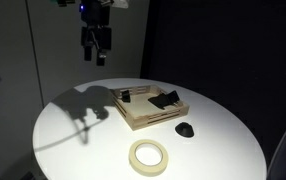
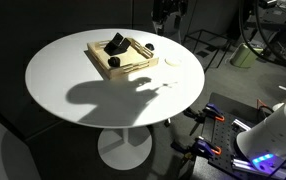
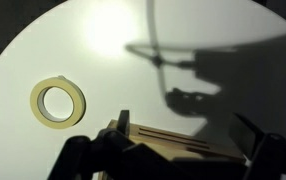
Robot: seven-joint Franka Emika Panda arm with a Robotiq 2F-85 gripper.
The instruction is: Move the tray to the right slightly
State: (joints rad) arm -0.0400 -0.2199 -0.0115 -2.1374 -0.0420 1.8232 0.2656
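The tray (image 1: 143, 112) is a shallow square light-wood tray with a low rim. It sits near the middle of the round white table and holds some black items. It shows in both exterior views (image 2: 133, 66) and at the bottom of the wrist view (image 3: 173, 140). My gripper (image 1: 97, 50) hangs high above the table, behind the tray and apart from it. Its fingers are spread and empty. In an exterior view it shows at the top edge (image 2: 169, 12). In the wrist view its dark fingers (image 3: 173, 165) frame the tray.
A cream tape ring (image 1: 149, 156) lies near the table's front edge and also shows in the wrist view (image 3: 57, 102). A small black lump (image 1: 185, 129) lies beside the tray. The white table (image 1: 73, 140) has a round edge. Equipment stands on the floor (image 2: 243, 140).
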